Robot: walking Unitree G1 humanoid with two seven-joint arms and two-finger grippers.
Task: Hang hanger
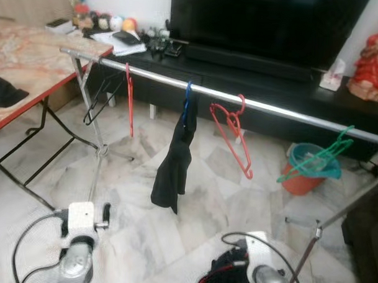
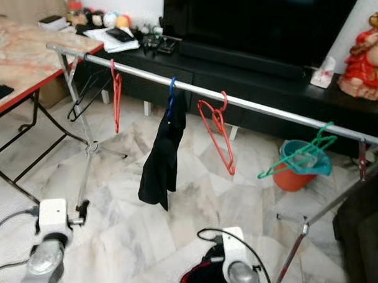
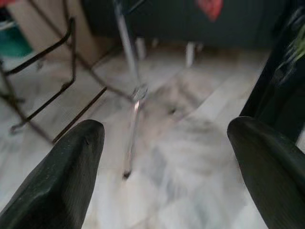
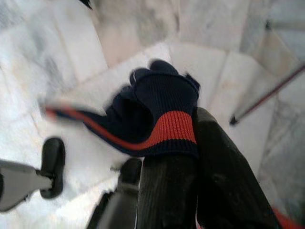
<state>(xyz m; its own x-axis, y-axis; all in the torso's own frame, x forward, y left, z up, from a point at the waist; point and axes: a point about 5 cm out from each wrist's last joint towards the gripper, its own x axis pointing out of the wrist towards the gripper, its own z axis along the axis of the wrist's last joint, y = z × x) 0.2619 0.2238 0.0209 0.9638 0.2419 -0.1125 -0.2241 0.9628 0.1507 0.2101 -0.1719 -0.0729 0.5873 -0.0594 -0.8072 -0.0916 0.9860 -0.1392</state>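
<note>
Already five plastic hangers (image 1: 231,135) sit on the long silver rail (image 1: 271,108). My right gripper (image 4: 190,143), low by the floor, clenches a navy red-banded knit cloth (image 4: 157,114); left gripper (image 3: 167,157) fingers spread, unloaded.

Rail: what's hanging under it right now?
Under the rail: black hanger, thin red hanger, blue hanger carrying a black garment, red hanger, green hanger. The garment hides the blue hanger's lower part.

Silver rail (image 1: 271,107) carrying black hanger (image 1: 98,101), red hangers (image 1: 232,138), green hanger (image 1: 319,157); black garment (image 1: 174,163) dangling. Navy knit with a red band (image 4: 159,119) in black right claw (image 4: 198,186). White-grey marble floor (image 1: 218,198).
</note>
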